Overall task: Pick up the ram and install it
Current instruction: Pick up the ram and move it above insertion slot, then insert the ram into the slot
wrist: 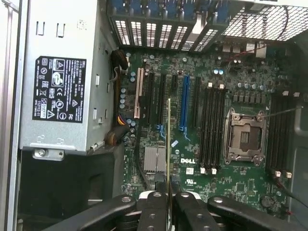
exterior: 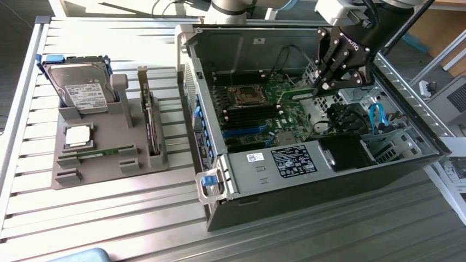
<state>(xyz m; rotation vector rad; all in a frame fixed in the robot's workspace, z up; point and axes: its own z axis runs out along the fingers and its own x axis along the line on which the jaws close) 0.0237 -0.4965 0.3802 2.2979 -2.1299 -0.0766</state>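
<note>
My gripper [exterior: 321, 85] is inside the open computer case [exterior: 407, 164], above the motherboard [exterior: 287, 117]. It is shut on the ram [exterior: 297, 94], a thin green board. In the wrist view the ram [wrist: 168, 144] shows edge-on, rising from between the black fingers [wrist: 153, 204] of the gripper [wrist: 168, 196]. It hangs over the expansion slots beside the blue slot [wrist: 184, 103]. The black memory slots [wrist: 211, 130] lie to one side of it, next to the empty processor socket [wrist: 245, 137]. The ram touches no slot.
A grey holder [exterior: 87, 180] on the slatted table, at the exterior view's left, carries a hard drive [exterior: 84, 90], a silver processor chip [exterior: 78, 136] and an upright expansion card [exterior: 149, 123]. A power supply [wrist: 60, 82] and cables [exterior: 375, 117] crowd the case.
</note>
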